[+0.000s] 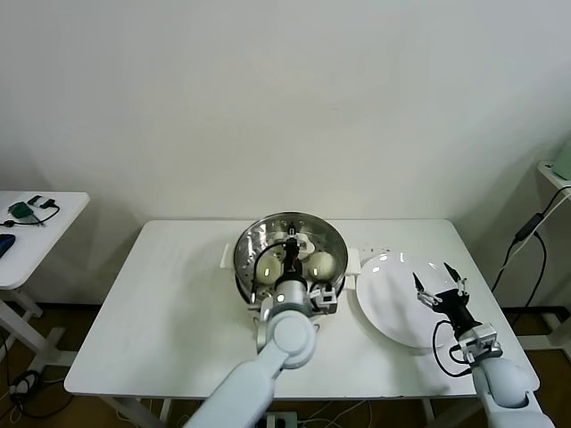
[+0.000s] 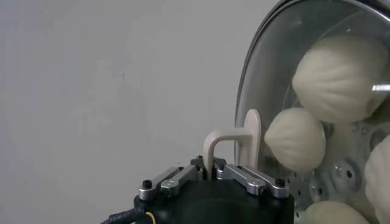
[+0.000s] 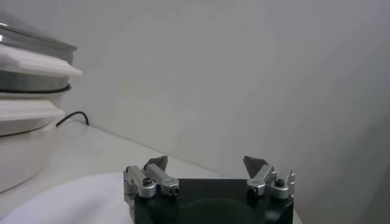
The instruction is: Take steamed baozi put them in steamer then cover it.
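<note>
Left gripper (image 1: 292, 252) hangs over the steamer (image 1: 250, 245) on the white table (image 1: 178, 303), pinching the cover's handle (image 1: 297, 239); right gripper (image 1: 441, 285), spread, hovers above the white plate (image 1: 393, 312). Left wrist view: fingers clamp the handle (image 2: 234, 143), baozi (image 2: 338, 70) visible through the glass cover (image 2: 262, 79). Right wrist view: spread fingers (image 3: 157, 167), steamer (image 3: 24, 115) beside.

The steamer (image 1: 290, 260) mouth is blocked from above: the cover (image 2: 304, 122) is held over it by its handle (image 2: 234, 143), on which the left hand (image 1: 292, 252) is clamped, with the left arm reaching in from the front. Buns (image 1: 321, 264) fill the basket. Bare tabletop (image 1: 169, 303) is seen left of the steamer. On the right, the plate (image 1: 393, 303) is overhung at its edge by the open right hand (image 1: 441, 283).
</note>
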